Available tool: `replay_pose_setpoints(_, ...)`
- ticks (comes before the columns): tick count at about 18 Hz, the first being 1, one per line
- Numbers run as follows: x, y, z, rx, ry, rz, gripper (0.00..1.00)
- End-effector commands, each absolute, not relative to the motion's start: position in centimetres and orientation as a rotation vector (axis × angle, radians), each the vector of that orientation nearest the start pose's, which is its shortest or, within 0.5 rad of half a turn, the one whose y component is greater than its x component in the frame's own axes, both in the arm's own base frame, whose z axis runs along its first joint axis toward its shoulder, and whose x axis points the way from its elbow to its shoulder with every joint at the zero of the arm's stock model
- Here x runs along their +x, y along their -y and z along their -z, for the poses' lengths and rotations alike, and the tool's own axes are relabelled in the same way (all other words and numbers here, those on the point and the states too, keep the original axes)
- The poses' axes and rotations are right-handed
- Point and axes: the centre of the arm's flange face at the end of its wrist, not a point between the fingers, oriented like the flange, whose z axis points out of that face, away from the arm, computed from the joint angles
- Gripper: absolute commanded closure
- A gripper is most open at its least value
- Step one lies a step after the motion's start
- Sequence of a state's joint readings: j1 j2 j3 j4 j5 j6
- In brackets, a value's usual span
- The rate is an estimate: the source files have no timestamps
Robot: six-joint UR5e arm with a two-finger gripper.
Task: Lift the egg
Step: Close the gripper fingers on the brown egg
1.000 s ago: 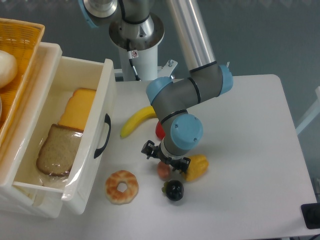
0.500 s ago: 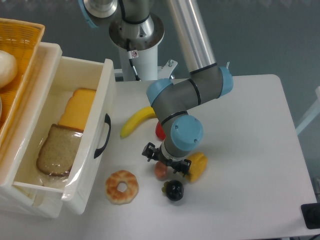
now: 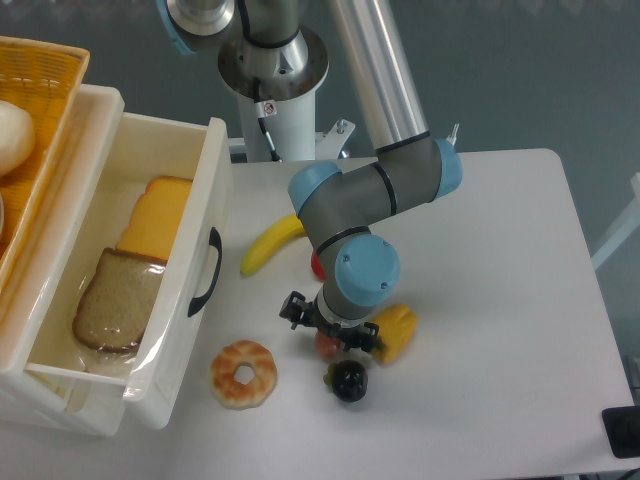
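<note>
Where the arm's wrist comes down over the middle of the table [image 3: 500, 300], you find the egg [image 3: 328, 346], a small pinkish-tan ball of which only the lower part shows beneath the gripper [image 3: 331, 338]. You can tell from this view that the fingers are not clamped on the egg but merely standing open around it; the black gripper body sits right on top of the egg. At four o'clock from the egg, just beside it, lies the black round fruit [image 3: 348, 380]. At three o'clock, touching or nearly touching the gripper, you see the yellow bell pepper [image 3: 394, 332]. At twelve o'clock, a sliver of the red round fruit [image 3: 317, 265] peeks out from behind the arm, and at eleven o'clock the banana [image 3: 272, 243] curves across the table. At eight o'clock, well apart from the egg, rests the doughnut [image 3: 243, 373]. Further toward nine o'clock stands the white drawer [image 3: 205, 210], open, holding a slice of bread [image 3: 116, 300] and a slab of cheese [image 3: 156, 216]. Beyond it, at the far left edge, you see a yellow basket [image 3: 45, 70] with a white bun [image 3: 12, 135] in it.
</note>
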State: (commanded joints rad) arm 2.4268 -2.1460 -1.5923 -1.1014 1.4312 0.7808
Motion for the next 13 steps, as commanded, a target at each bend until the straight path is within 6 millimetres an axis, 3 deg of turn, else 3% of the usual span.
replay_pose_setpoints(6, -38.81, -53.11, -18.61, -3.116, 0.129, 0.293, 0.12)
replay_pose_setpoints(10, -38.77, -52.94, -18.61, -3.115, 0.086, 0.294, 0.26)
replay_pose_setpoints(13, -38.58, -52.76, -18.40, -3.119, 0.065, 0.300, 0.31)
